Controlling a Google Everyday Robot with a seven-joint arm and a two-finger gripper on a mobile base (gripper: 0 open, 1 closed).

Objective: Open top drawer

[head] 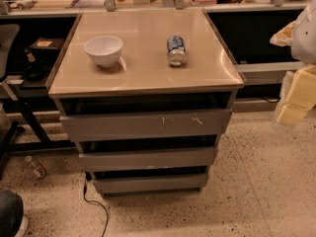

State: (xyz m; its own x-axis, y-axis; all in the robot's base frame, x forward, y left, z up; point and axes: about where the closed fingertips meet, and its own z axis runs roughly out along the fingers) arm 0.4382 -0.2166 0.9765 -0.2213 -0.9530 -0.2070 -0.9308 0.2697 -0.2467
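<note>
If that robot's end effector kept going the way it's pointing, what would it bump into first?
The end effector, at the right edge beside the cabinet, seems angled down and leftward. Straight on, it would probably meet the speckled floor first, possibly the cabinet's right side; depth is unclear.
</note>
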